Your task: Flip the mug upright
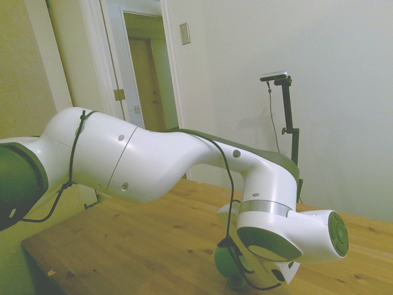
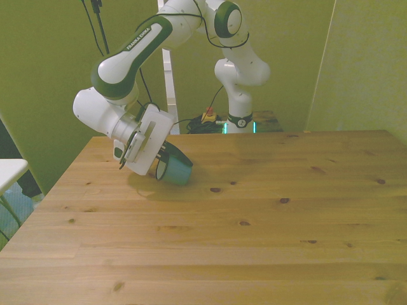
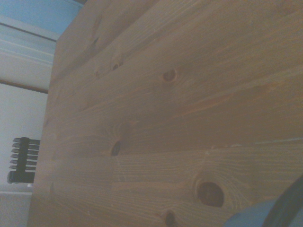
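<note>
Jaws (image 2: pixel 163 161) apparently pinching the mug (image 2: pixel 174 169) by its rim, tilted low over the counter (image 2: pixel 254 216) at ten o'clock in the front view; mid-flip, needing further wrist rotation until base sits flat, then release.

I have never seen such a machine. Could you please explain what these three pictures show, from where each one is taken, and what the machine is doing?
It is one white robot arm at a wooden table. One camera stands beside the table, one faces the arm from across it, and one sits on the wrist, seeing mostly blurred wood. At the arm's end is a two-finger gripper, tilted down against a small teal-green mug. The mug is tipped, its base toward the front view's right, low over the table or touching it. The gripper seems to hold the mug, but its fingers are hidden, so that is uncertain. Nothing else lies on the table.
</note>
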{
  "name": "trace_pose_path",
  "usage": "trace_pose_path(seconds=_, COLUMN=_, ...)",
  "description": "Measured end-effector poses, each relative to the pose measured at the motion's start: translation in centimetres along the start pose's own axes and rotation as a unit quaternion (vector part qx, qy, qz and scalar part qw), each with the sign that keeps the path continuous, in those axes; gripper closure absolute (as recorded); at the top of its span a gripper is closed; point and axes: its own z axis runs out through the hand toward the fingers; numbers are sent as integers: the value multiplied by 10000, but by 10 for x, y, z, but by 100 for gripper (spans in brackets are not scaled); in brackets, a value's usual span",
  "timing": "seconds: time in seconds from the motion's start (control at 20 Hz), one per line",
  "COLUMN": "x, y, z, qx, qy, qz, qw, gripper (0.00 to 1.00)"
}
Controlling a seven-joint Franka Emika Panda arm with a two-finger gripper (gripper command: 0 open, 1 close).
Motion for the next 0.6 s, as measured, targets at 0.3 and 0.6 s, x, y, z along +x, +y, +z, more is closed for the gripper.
trace_pose_path(seconds=0.3, x=-9, y=-17, z=-23, qx=-92, qy=656, qz=-168, qw=9977, gripper=100)
trace_pose_path(seconds=0.6, x=-44, y=-51, z=-27, qx=-549, qy=1979, qz=-500, qw=9774, gripper=100)
